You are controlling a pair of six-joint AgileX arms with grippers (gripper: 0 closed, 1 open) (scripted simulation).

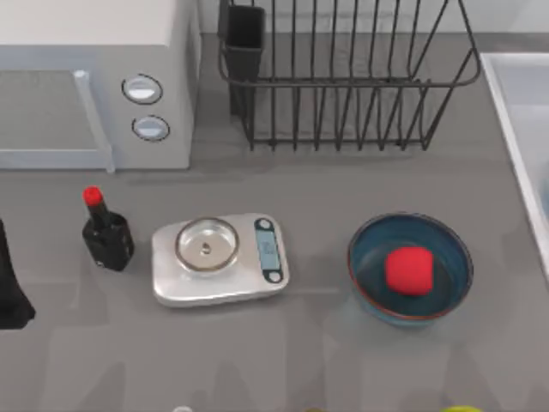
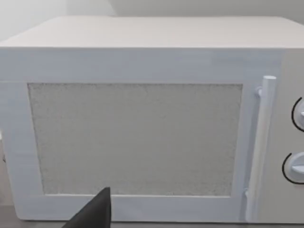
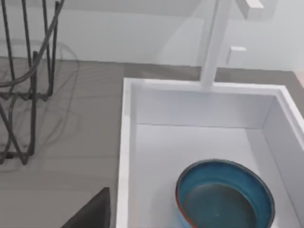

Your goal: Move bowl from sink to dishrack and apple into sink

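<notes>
Bowl [image 3: 223, 195]: lies inside the sink [image 3: 124, 156], near its front wall.
Apple [image 1: 408, 269]: sits in a second, look-alike bowl [image 1: 410, 268] on the desk's right half, between scale [image 1: 220, 258] and sink.
Dishrack [image 1: 343, 77]: back edge, beside microwave [image 1: 94, 81].
Bottle [image 1: 106, 232]: left, before microwave.
Left gripper [image 2: 92, 213]: faces microwave; fingers cannot tell.
Right gripper [image 3: 92, 211]: above sink's edge; fingers cannot tell.

Even, soft, bright light falls on the grey desk [image 1: 343, 360]. Shadows are faint: a pale one beneath the dishrack [image 1: 343, 77], another around the bowl [image 1: 410, 269] on the desk. No glare; edges are slightly soft throughout.
</notes>
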